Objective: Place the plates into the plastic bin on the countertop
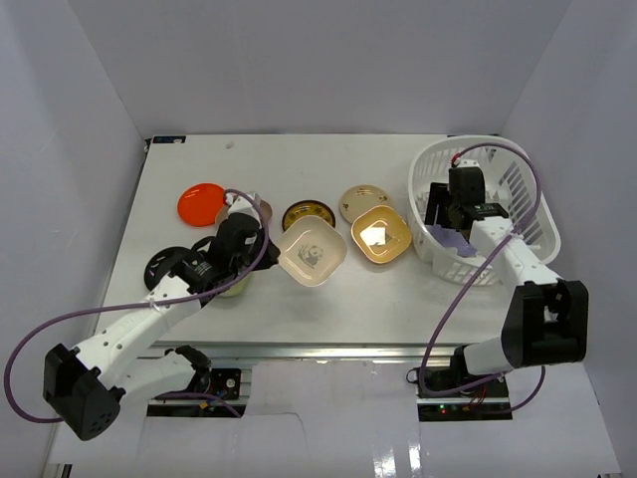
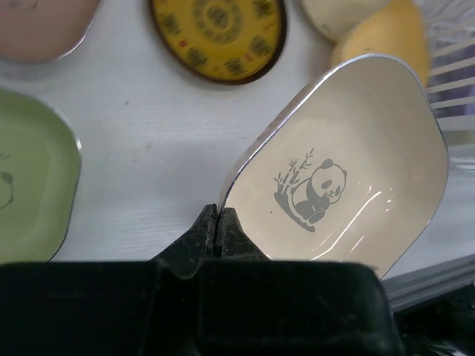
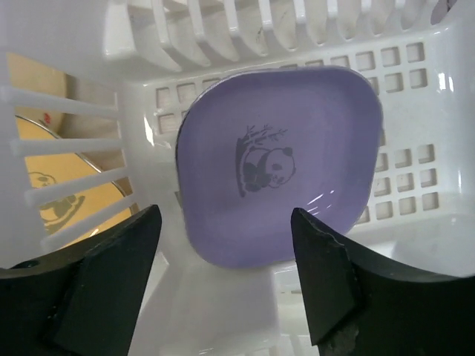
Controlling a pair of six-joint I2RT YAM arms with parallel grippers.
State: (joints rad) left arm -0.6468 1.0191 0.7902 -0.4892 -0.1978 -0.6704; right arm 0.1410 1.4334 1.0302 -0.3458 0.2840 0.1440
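The cream plate (image 2: 349, 170) is pinched by the left fingers (image 2: 204, 226); the right fingers (image 3: 111, 274) are spread above the purple plate (image 3: 297, 163) in the bin (image 3: 415, 74).

purple plate (image 3: 278, 167): glossy (panda print) | plastic bin (image 3: 386, 59): smooth white

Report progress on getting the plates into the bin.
Done: one purple plate lies in the bin, with the open right gripper above it. In hand: the left gripper is shut on the rim of the cream plate, not yet at the bin. Left: the red plate, yellow plate, dark-rimmed plate and green plate, among others, sit on the countertop.
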